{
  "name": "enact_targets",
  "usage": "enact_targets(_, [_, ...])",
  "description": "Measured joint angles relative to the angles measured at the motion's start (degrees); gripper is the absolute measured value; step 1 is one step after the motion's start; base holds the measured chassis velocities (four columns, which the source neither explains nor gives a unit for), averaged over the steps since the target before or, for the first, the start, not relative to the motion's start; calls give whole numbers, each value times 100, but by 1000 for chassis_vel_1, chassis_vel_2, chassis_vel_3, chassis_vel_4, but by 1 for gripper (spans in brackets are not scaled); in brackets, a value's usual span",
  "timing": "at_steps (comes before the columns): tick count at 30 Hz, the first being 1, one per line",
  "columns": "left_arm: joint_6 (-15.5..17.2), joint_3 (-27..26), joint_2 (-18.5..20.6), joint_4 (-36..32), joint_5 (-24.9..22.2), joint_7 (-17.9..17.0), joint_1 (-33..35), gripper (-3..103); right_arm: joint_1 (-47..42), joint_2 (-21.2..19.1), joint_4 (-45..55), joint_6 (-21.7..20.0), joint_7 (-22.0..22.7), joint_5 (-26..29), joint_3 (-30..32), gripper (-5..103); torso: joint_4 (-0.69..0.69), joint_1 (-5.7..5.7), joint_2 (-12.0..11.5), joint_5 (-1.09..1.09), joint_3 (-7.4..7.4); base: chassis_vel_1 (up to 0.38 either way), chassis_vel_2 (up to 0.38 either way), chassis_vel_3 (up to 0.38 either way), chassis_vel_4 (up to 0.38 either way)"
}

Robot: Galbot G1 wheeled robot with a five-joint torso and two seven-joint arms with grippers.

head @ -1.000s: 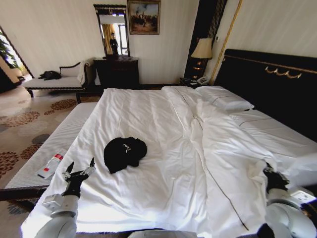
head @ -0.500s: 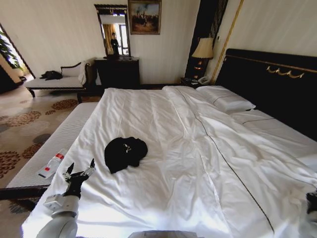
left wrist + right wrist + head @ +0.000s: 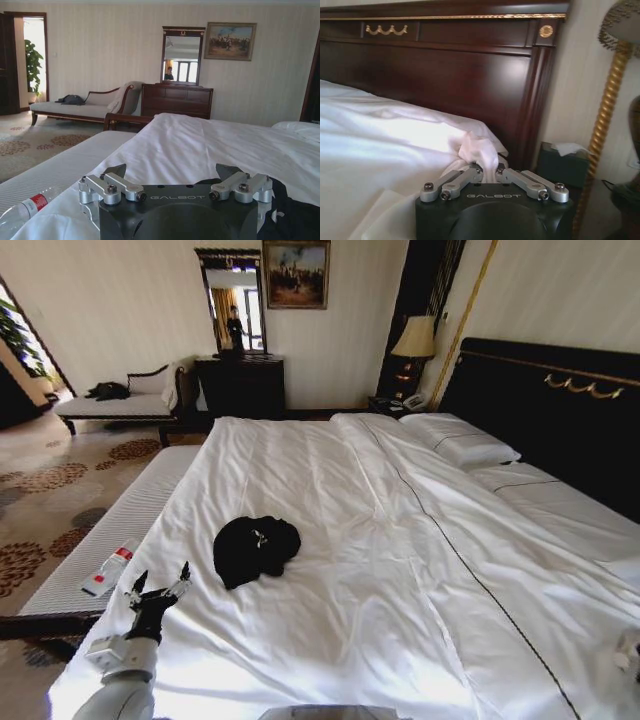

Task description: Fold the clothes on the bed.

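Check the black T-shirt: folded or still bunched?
Bunched, not folded. The black T-shirt lies in a rumpled heap on the bed; the left gripper is open beside it.

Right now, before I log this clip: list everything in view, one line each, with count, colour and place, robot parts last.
T-shirt: one, black, crumpled on the duvet.
Bed: one, white duvet, dark headboard with gold trim.
Pillows: at least two, white, by the headboard.
Bench: one, white striped top, along the bed's foot.
Water bottle: one, clear with red label, lying on the bench.
Chaise: one, white cushion, dark frame, by the back wall.
Dresser: one, dark, under a mirror.
Painting: one, framed, on the wall.
Lamps: at least two, one with a cream shade, beside the headboard.
Left gripper: open, above the duvet edge, short of the T-shirt.
Right gripper: shut on a pinch of duvet near the headboard.
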Motion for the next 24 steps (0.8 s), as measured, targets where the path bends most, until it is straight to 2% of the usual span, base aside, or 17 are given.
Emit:
enact_targets(1, [0,11,-6,-3,12,3,-4,100,-1,59,12,9,27,49,21,10,-6,0,0,-2,0,0,0,0,0])
enact_targets(4, [7,19,-5,-13,22,6,-9,100,-19,128,90,-1,51,136,32,15,-9,-1,1,2,-1,0,0,0,0])
enact_targets(6, [24,17,6,-56,21,20,-3,100,-155,190,290,-64,68,324,42,26,-4,-1,2,2,-1,0,0,0,0])
enact_targets(7, [25,11,-1,-59,19,22,-3,100,-228,201,375,-75,67,381,59,31,3,-1,1,2,-1,0,0,0,0])
enact_targets(10, [23,5,-10,-55,18,23,-1,100,-289,210,439,-74,67,413,82,37,4,-1,1,3,-1,0,0,0,0])
enact_targets(11, [10,3,-17,-23,17,28,8,100,-348,237,547,-55,63,457,99,48,4,-1,1,2,0,0,0,0,0])
enact_targets(12, [-2,3,-19,-4,17,32,17,100,-379,271,632,-23,53,482,103,53,4,-1,1,2,0,0,0,0,0])
enact_targets(14, [-9,7,-18,9,17,38,24,100,-405,316,731,14,32,498,103,53,4,-1,1,4,0,0,0,0,0])
enact_targets(15, [-15,13,-19,17,17,39,26,100,-434,376,867,63,2,511,91,59,4,-1,1,4,0,0,0,0,0])
enact_targets(17, [-18,33,-19,20,23,41,7,100,-507,546,1277,227,-54,525,-28,70,5,-1,2,4,0,0,0,0,0])
enact_targets(20, [-16,45,-20,15,30,39,-14,100,-595,666,1572,390,-128,523,-176,74,5,-1,1,4,0,0,0,0,0])
enact_targets(23, [17,61,-30,-44,59,25,-43,100,-726,978,2341,479,-258,245,-611,90,5,-1,1,4,0,0,0,0,0])
enact_targets(24, [17,61,-30,-44,59,25,-43,100,-726,978,2341,479,-258,245,-611,90,5,-1,1,4,0,0,0,0,0])
